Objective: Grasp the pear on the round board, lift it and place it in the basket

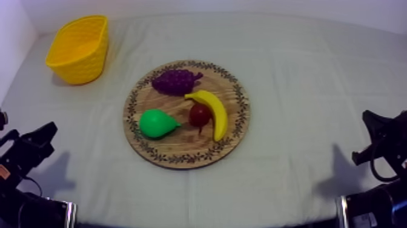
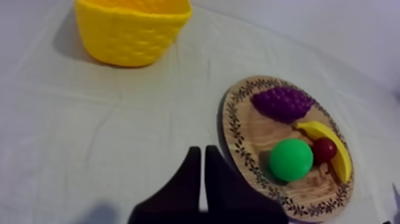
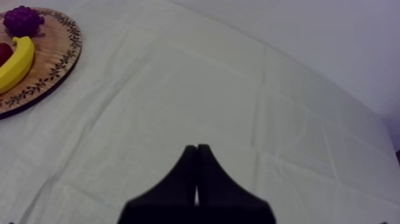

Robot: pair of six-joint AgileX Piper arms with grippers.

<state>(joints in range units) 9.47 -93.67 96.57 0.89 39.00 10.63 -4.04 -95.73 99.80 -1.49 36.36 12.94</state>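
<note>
A green pear (image 1: 157,123) lies on the left part of the round wooden board (image 1: 181,154), with its stem end toward a small red fruit (image 1: 199,114). The left wrist view shows the same pear (image 2: 290,159) on the board (image 2: 238,134), beyond my left gripper (image 2: 200,156), whose fingers lie together, shut on nothing. The yellow basket (image 1: 79,48) stands at the far left of the table, also seen as a basket (image 2: 131,33) ahead of the left gripper. My left gripper (image 1: 41,136) is held up at the left. My right gripper (image 3: 197,154) is shut over bare cloth, held up at the right (image 1: 369,121).
Grapes (image 1: 175,80) and a banana (image 1: 214,112) share the board with the pear. Bare cloth separates the board from the basket and from both arms. The table's left edge runs close beside the basket.
</note>
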